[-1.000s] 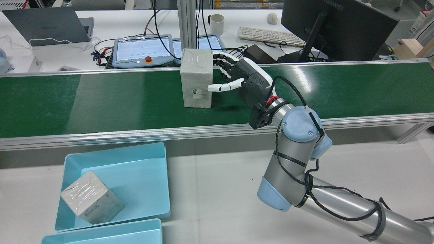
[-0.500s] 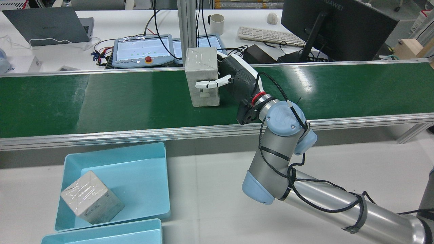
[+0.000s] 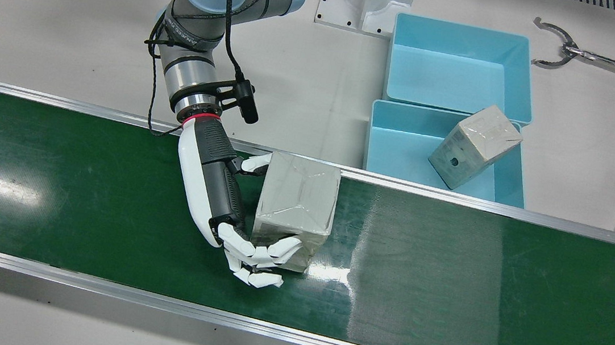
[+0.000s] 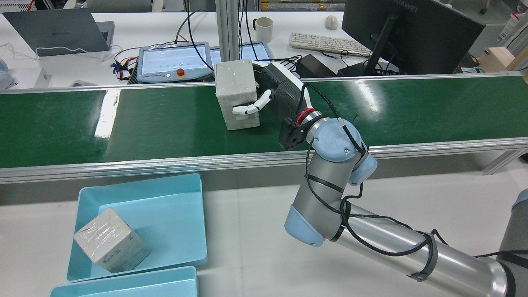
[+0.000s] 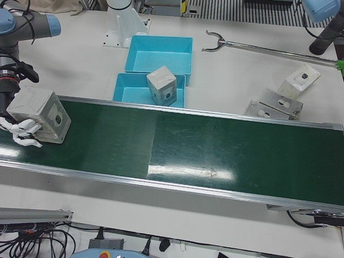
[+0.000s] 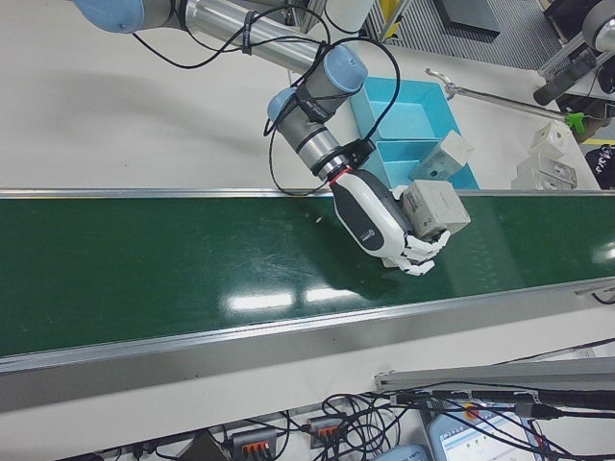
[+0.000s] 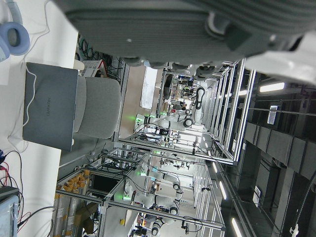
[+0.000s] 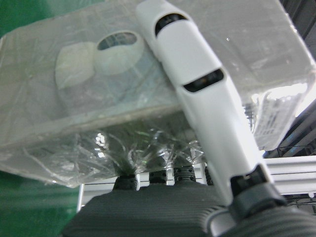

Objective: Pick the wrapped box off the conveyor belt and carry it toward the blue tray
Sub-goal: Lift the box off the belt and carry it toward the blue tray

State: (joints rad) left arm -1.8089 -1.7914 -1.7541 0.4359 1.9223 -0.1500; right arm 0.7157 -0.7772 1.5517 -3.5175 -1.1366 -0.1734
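The wrapped box [image 3: 296, 200] is on the green conveyor belt [image 3: 445, 278], tilted, near the belt's robot-side rail. My right hand [image 3: 214, 185] is shut on it, with the fingers [image 3: 258, 256] curled over the far face and the thumb on the near face. The rear view shows the same box [image 4: 234, 82] and hand [image 4: 284, 93]. The right hand view shows the box [image 8: 74, 98] pressed against the palm. The blue tray [image 4: 165, 222] lies on the table left of the arm and holds another wrapped box [image 4: 109, 245]. The left hand view shows the hand's edge [image 7: 173, 24] and the lab beyond.
A second blue tray [image 3: 455, 68] sits beside the first. A metal reach-grabber tool [image 3: 561, 42] lies on the table beyond the trays. More wrapped boxes [image 5: 274, 105] lie on the table by the belt. An aluminium rail [image 4: 165, 163] runs between belt and trays.
My right hand closed its fingers and thumb around the box, which was standing upright. The box has tipped and shifted a little to the left in the rear view, and the arm followed.
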